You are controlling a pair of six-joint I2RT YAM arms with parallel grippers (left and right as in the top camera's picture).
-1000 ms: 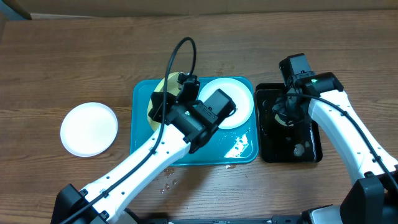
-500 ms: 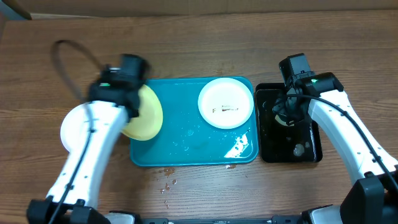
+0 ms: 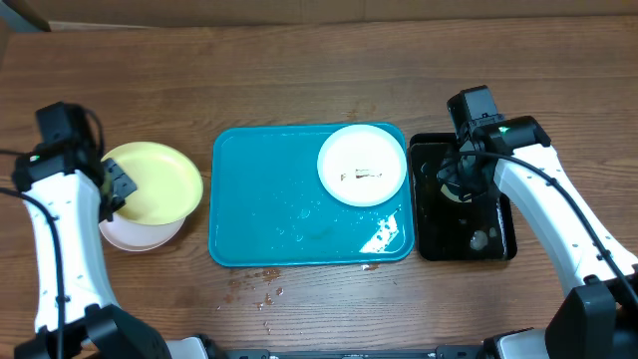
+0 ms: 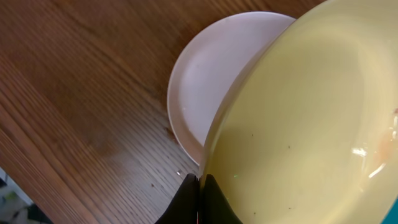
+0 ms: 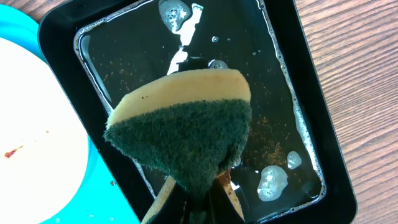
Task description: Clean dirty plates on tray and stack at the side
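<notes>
Your left gripper (image 3: 113, 192) pinches the rim of the smooth pale-yellow plate (image 3: 155, 178), overlapping the white plate (image 3: 140, 235) at the tray's (image 3: 259, 209) 9 o'clock | tray: glossy teal, wet, rounded corners | round smeared plate (image 3: 362, 165) at its 2 o'clock | your right gripper (image 5: 199, 202) clamps a folded sponge (image 5: 186, 130), yellow foam and green scrub, over the black tub (image 3: 498, 237)

A robot lab, set up for washing dishes. Two robot arms (image 3: 558, 219) reach over a wooden table (image 3: 319, 80). Right of the blue tray (image 3: 259, 189), a sponge (image 5: 186, 137) hangs over a black tub (image 3: 439, 239) of soapy water; left of it, a yellow plate (image 3: 159, 175).
</notes>
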